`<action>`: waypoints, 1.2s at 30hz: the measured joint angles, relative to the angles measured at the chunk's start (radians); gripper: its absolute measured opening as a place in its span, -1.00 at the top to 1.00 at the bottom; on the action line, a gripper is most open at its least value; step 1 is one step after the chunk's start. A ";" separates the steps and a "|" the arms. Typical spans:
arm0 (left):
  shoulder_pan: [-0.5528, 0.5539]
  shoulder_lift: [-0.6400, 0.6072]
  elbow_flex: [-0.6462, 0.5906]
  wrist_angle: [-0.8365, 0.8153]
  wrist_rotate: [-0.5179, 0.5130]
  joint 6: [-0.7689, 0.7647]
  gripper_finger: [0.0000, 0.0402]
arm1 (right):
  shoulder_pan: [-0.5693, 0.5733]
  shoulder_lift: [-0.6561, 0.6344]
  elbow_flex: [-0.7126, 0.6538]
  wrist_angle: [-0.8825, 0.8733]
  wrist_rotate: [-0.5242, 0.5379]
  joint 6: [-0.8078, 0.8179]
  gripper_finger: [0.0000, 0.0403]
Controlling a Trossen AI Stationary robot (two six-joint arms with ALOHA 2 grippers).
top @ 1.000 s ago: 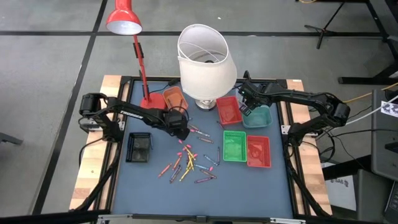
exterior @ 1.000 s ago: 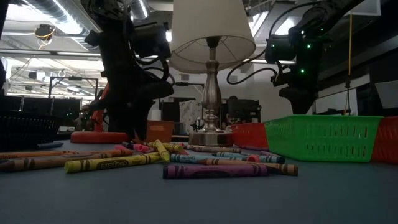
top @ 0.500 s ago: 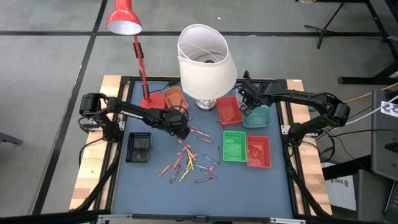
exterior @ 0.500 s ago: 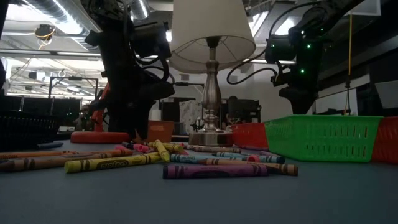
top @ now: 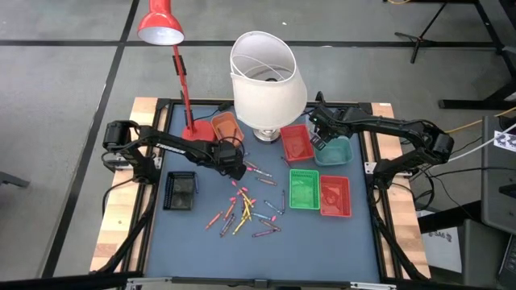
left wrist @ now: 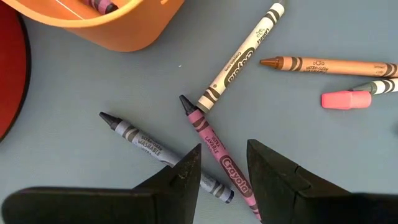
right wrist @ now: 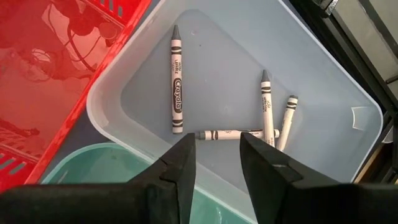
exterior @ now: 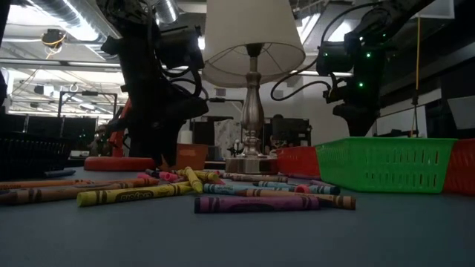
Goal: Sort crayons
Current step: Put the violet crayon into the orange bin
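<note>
Blue-grey matting covers the worktop [top: 201, 242], which is framed by pale wooden side rails and stands on a grey floor marked with dark lines. A red desk lamp [top: 160, 24] and a white-shaded lamp [top: 266, 68] stand at the far edge. The crayons [top: 242, 211] lie scattered mid-worktop, near a black tray [top: 179, 191]; a green tray [top: 303, 188] and a red tray [top: 334, 196] sit side by side to their right, and another red tray [top: 296, 142] lies beyond these.

The left claw [left wrist: 222, 168] hovers low over the far end of the scatter, just beside an orange tray [top: 226, 126], fingers parted and released, holding nothing. Its wrist view alone shows a pink crayon [left wrist: 221, 158] lying on the mat between the fingers, a grey crayon [left wrist: 146, 146] beside it, and a white one [left wrist: 239, 59] touching the pink tip.

The right claw [right wrist: 217, 163] hangs released above a clear tub [right wrist: 348, 143] next to a teal tray [top: 337, 153]. Only its wrist view reveals four pale crayons [right wrist: 176, 78] inside the tub; from overhead, the tub is hidden under the arm.

The low view adds the room: ceiling ducts, strip lights, and dim equipment behind, possibly a seated person, though too dark to confirm.
</note>
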 joint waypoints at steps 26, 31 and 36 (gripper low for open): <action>0.002 0.066 -0.001 0.016 0.047 0.021 0.62 | 0.000 0.000 0.000 0.007 -0.007 0.000 0.39; 0.002 0.066 -0.001 0.014 0.047 0.029 0.62 | 0.000 0.000 0.000 0.007 -0.007 0.000 0.39; 0.002 0.066 -0.001 0.014 0.049 0.038 0.70 | 0.000 0.000 0.000 0.008 -0.007 0.000 0.39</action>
